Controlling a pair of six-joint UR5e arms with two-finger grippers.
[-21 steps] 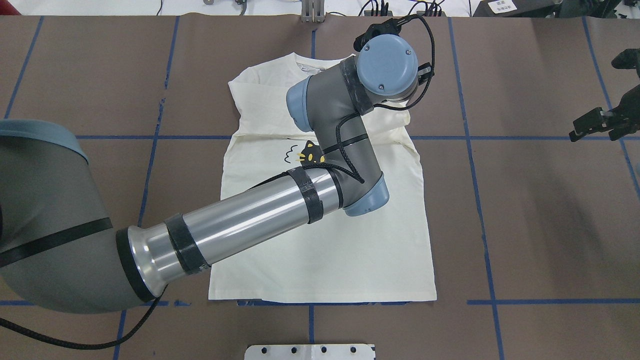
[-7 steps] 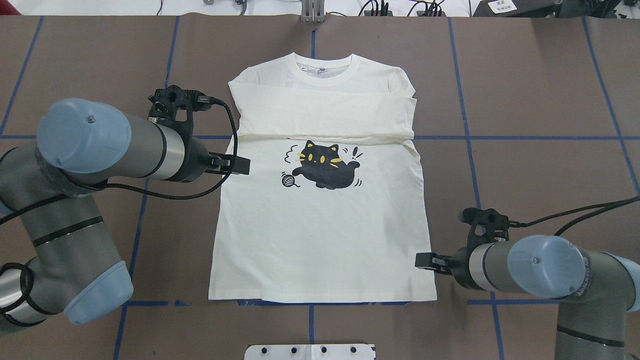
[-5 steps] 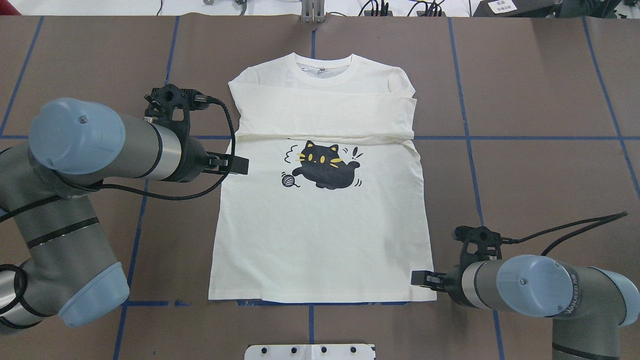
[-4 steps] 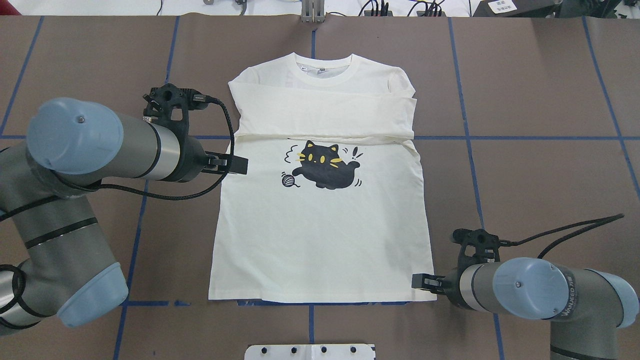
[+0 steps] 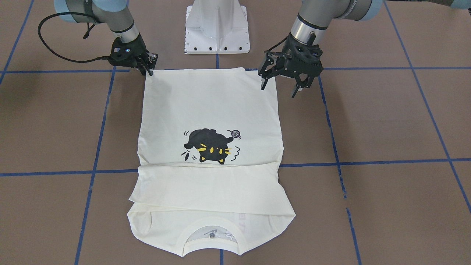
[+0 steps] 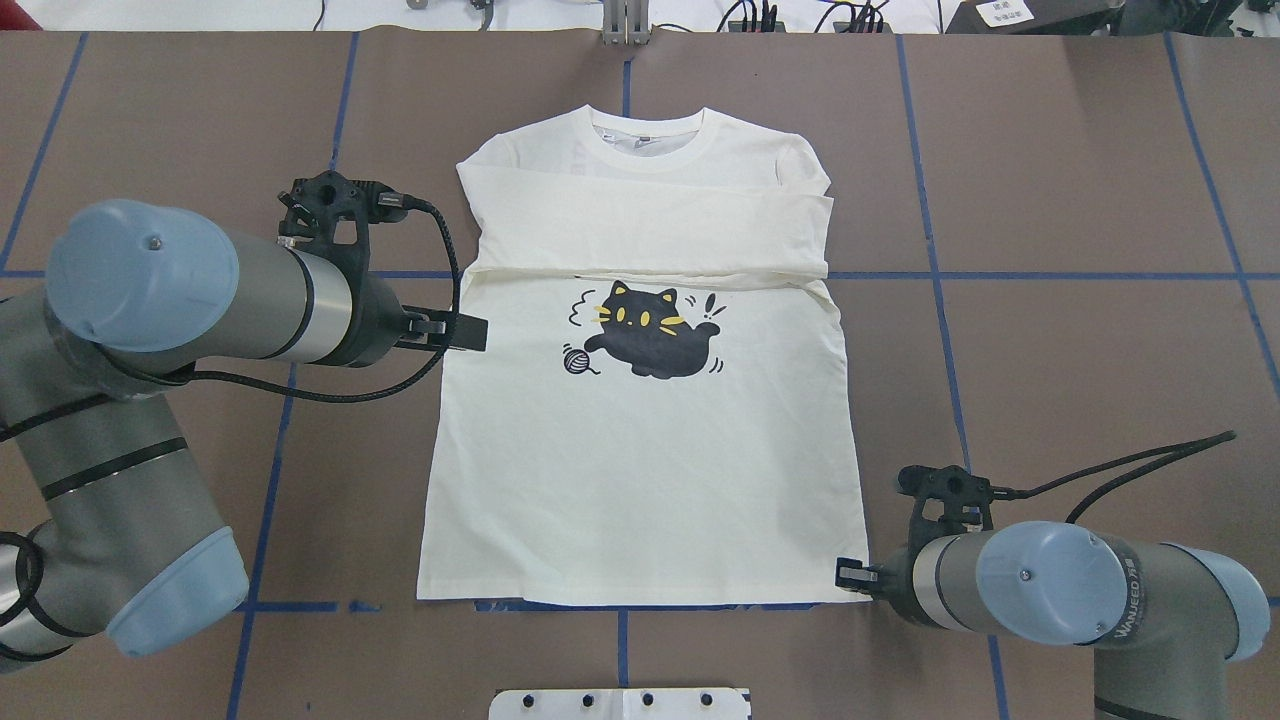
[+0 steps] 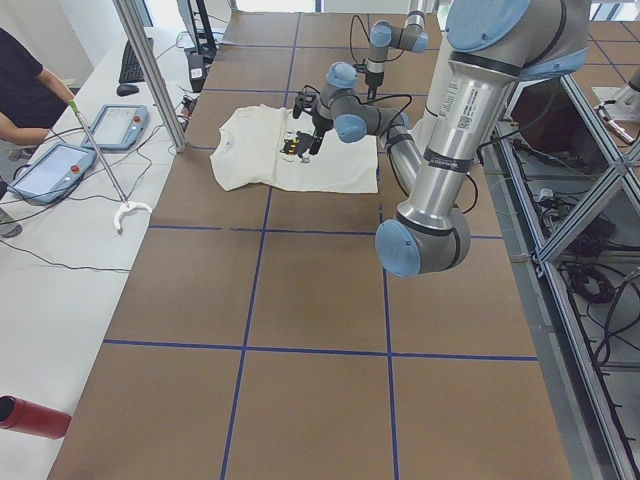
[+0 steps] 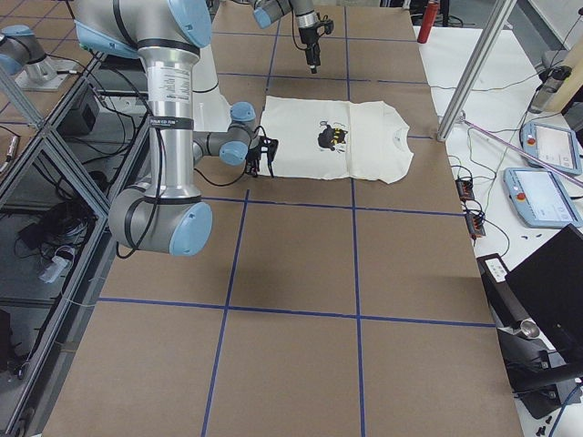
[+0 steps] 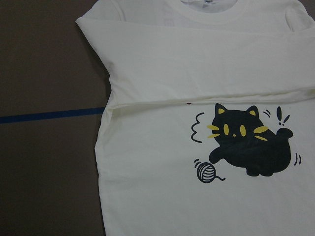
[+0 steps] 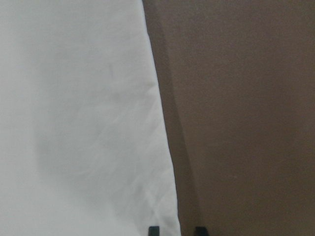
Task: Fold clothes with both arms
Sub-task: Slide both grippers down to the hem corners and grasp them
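The cream-white T-shirt [image 6: 640, 470] lies flat on the brown worktop [image 6: 1100, 200], midway across its width. Its collar points to the far edge and its hem runs along the robot's edge, just in front of the white mounting base [image 5: 217, 25]. The cat print [image 6: 650, 330] faces up, and both sleeves are folded across the chest just beyond it. The left gripper [image 5: 279, 88] hangs above the shirt's left side edge, level with the print. Its jaws are spread wide and hold nothing, with one finger over the cloth and the other over bare worktop. The left wrist view looks down on the shirt from some height and shows no fingers, so this gripper is clear of the fabric. The right gripper [image 5: 151, 67] is down low at the hem corner on the shirt's right side. Its jaws are only a little apart and not clamped. In the right wrist view the two fingertips [image 10: 153, 230] straddle the shirt's side edge, one over the white cloth and one over the brown surface. Whether they actually touch the fabric or the worktop cannot be told.
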